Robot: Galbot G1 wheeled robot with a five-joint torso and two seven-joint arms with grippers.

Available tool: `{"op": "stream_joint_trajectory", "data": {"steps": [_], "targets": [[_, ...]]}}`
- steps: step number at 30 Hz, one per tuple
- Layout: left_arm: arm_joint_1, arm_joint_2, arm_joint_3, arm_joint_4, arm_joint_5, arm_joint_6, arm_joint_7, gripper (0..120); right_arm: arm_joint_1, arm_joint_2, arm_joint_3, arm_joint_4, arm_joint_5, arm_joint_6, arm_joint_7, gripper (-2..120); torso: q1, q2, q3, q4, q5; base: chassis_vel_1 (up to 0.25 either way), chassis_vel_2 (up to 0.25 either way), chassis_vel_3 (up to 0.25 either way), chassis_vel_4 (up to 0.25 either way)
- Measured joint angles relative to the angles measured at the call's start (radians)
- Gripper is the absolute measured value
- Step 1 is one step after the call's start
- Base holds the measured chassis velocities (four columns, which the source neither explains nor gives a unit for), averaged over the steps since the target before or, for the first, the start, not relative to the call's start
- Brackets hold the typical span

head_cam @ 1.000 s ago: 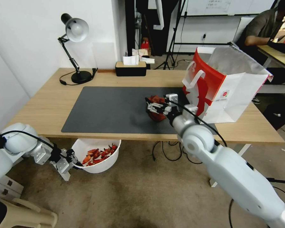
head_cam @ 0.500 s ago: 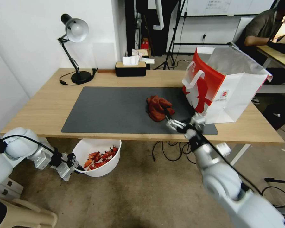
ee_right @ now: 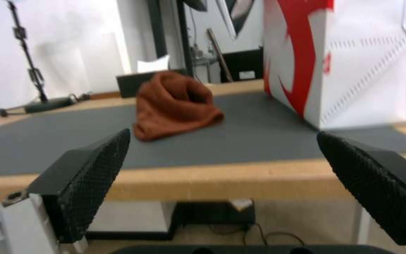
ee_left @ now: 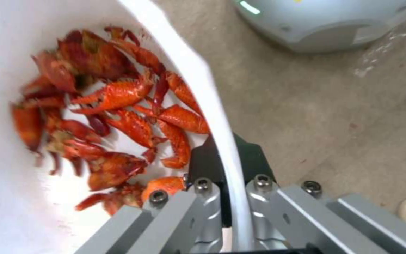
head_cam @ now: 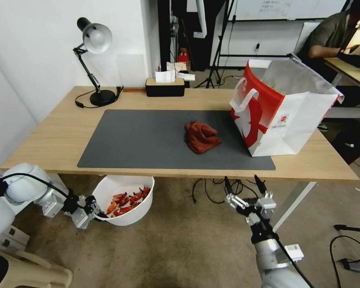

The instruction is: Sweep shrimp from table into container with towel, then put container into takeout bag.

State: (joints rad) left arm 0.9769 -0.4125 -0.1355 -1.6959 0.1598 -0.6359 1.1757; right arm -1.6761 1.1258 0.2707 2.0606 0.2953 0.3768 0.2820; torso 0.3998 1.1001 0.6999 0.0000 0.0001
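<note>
The white container (head_cam: 137, 213) hangs below the table's (head_cam: 56, 136) front edge, left of centre, with red-orange shrimp (head_cam: 126, 198) inside. My left gripper (head_cam: 93, 210) is shut on its rim; in the left wrist view its fingers (ee_left: 203, 160) clamp the rim (ee_left: 203, 88) beside the shrimp (ee_left: 118, 116). The rust-brown towel (head_cam: 201, 137) lies crumpled on the dark mat (head_cam: 140, 140), just left of the red and white takeout bag (head_cam: 284, 116). My right gripper (head_cam: 242, 185) is open and holds nothing, a little above and in front of the table edge, facing the towel (ee_right: 174, 106) and bag (ee_right: 353, 70).
A desk lamp (head_cam: 94, 44) and a black tissue box (head_cam: 165, 86) stand along the table's far side. Cables (head_cam: 212, 192) lie on the floor under the table, near a white leg (head_cam: 292, 200). A beige stool (head_cam: 32, 272) sits at my lower left.
My right gripper let go of the towel and drew back off the table, down to just above and in front of its front edge. The towel stayed on the mat. The left gripper with the container sank slightly.
</note>
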Motion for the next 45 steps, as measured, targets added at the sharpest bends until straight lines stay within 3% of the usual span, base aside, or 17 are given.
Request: {"op": "stream_joint_trajectory", "data": {"steps": [4, 14, 18, 22, 25, 26, 32, 35, 36, 38, 41, 45], "targets": [[0.062, -0.018, -0.020, 0.016, 0.017, -0.019, 0.000, 0, 0.007, 0.015, -0.008, -0.028, -0.006, -0.008, 0.025, 100, 0.000, 0.000, 0.000, 0.0003, -0.0003, 0.000, 0.000, 0.000, 0.000], [0.065, -0.040, -0.026, 0.030, 0.033, -0.024, 0.004, 0, 0.006, 0.016, -0.012, -0.066, 0.004, -0.047, 0.056, 100, 0.000, 0.000, 0.000, -0.0001, 0.0000, 0.000, 0.000, 0.000, 0.000], [0.093, -0.041, -0.048, 0.021, 0.042, -0.026, 0.005, 0, 0.011, 0.016, -0.013, -0.084, 0.009, -0.047, 0.051, 100, 0.000, 0.000, 0.000, 0.0000, -0.0001, 0.000, 0.000, 0.000, 0.000], [0.152, -0.045, -0.099, 0.012, 0.049, -0.034, 0.006, 0, 0.017, 0.018, -0.016, -0.108, 0.025, -0.042, 0.034, 100, 0.000, 0.000, 0.000, 0.0001, -0.0001, 0.000, 0.000, 0.000, 0.000], [0.229, -0.057, -0.183, -0.014, 0.053, -0.044, 0.008, 0, 0.021, 0.021, -0.021, -0.121, 0.034, -0.038, 0.025, 100, 0.000, 0.000, 0.000, 0.0000, 0.0000, 0.000, 0.000, 0.000, 0.000], [0.229, -0.057, -0.183, -0.014, 0.053, -0.044, 0.008, 0, 0.021, 0.021, -0.021, -0.121, 0.034, -0.038, 0.025, 100, 0.000, 0.000, 0.000, 0.0000, 0.0000, 0.000, 0.000, 0.000, 0.000], [0.370, -0.066, -0.332, -0.109, 0.055, -0.056, 0.017, 0, 0.027, 0.024, -0.030, -0.126, 0.036, -0.041, 0.021, 100, 0.000, 0.000, 0.000, 0.0001, 0.0000, 0.000, 0.000, 0.000, 0.000], [0.399, -0.066, -0.374, -0.145, 0.051, -0.056, 0.019, 0, 0.028, 0.024, -0.031, -0.126, 0.036, -0.044, 0.020, 100, 0.000, 0.000, 0.000, 0.0001, -0.0002, 0.000, 0.000, 0.000, 0.000], [0.414, -0.061, -0.403, -0.168, 0.045, -0.056, 0.027, 0, 0.028, 0.023, -0.031, -0.126, 0.036, -0.045, 0.020, 100, 0.000, 0.000, 0.000, 0.0001, -0.0003, 0.000, 0.000, 0.000, 0.000], [0.422, -0.058, -0.418, -0.181, 0.043, -0.056, 0.031, 0, 0.028, 0.023, -0.032, -0.125, 0.036, -0.046, 0.019, 100, 0.000, 0.000, 0.000, 0.0000, -0.0001, 0.000, 0.000, 0.000, 0.000], [0.481, -0.020, -0.503, -0.257, 0.011, -0.043, 0.041, 0, 0.028, 0.021, -0.032, -0.124, 0.040, -0.048, 0.019, 100, 0.000, 0.000, 0.000, 0.0000, 0.0000, 0.000, 0.000, 0.000, 0.000], [0.500, 0.001, -0.544, -0.297, -0.013, -0.029, 0.043, 0, 0.030, 0.020, -0.033, -0.124, 0.045, -0.049, 0.019, 100, 0.000, 0.000, 0.000, 0.0001, 0.0000, 0.000, 0.000, 0.000, 0.000]]}}
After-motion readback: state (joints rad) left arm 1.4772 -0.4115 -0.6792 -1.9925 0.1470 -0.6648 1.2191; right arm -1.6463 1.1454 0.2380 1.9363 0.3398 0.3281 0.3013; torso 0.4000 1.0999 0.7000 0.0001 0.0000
